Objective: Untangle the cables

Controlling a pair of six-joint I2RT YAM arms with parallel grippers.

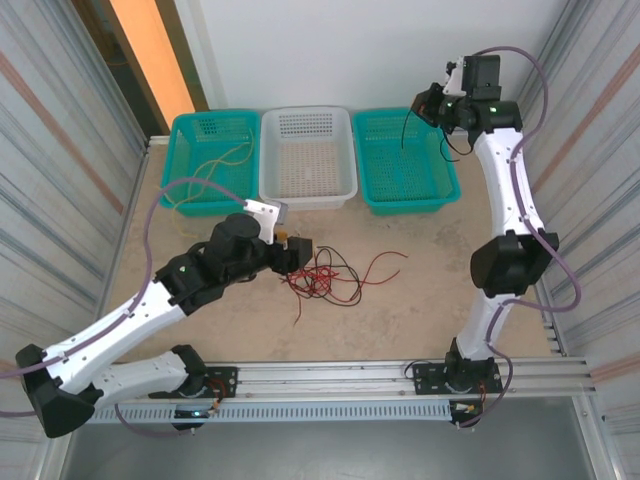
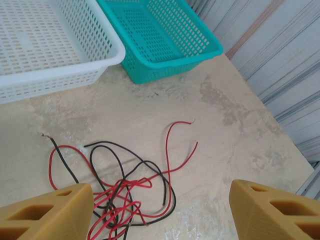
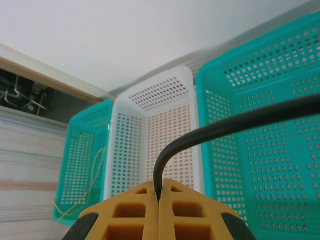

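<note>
A tangle of red and black cables (image 1: 325, 278) lies on the table in front of the white basket. In the left wrist view the tangle (image 2: 120, 192) sits low and to the left, partly hidden under one finger. My left gripper (image 1: 300, 255) hovers just left of the tangle, open, with nothing between its fingers (image 2: 162, 207). My right gripper (image 1: 425, 105) is raised over the right teal basket and is shut on a black cable (image 3: 225, 125). That cable (image 1: 404, 130) hangs down from it toward the basket. A yellow cable (image 1: 205, 170) lies in the left teal basket.
Three baskets stand in a row at the back: left teal basket (image 1: 190, 125), white basket (image 1: 305, 195), right teal basket (image 1: 405, 205). Corrugated walls close in both sides. Bare tabletop (image 1: 430, 290) stretches right of the tangle.
</note>
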